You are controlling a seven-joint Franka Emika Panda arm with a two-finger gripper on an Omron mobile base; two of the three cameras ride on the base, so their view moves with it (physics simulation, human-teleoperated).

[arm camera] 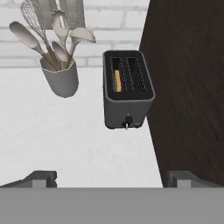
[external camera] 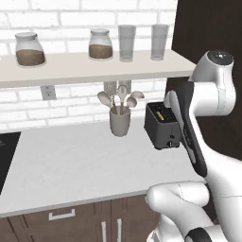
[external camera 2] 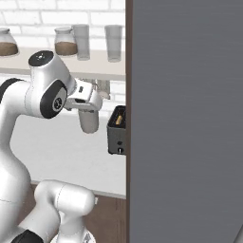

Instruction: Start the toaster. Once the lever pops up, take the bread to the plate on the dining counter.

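Approach to the toaster — end effector (arm camera: pixel 111 177) spread wide, carrying nothing.

The toaster (arm camera: pixel 127 89) is sitting at centre frame in the hand view, on the white desk (arm camera: pixel 65 140), hard against a dark panel (arm camera: pixel 188 87) on the right; the bread (arm camera: pixel 117 80) is showing as a tan strip in its left slot. The utensil crock (arm camera: pixel 61 76) is standing upper left, well apart. Risk — the lever sits on the narrow end face near the panel, so a wide approach may be scraping that panel or shoving the toaster instead of pressing. Lever position is hard to make out; the fingertips are cut off at the bottom edge, and the panel is blocking most of the right base view.
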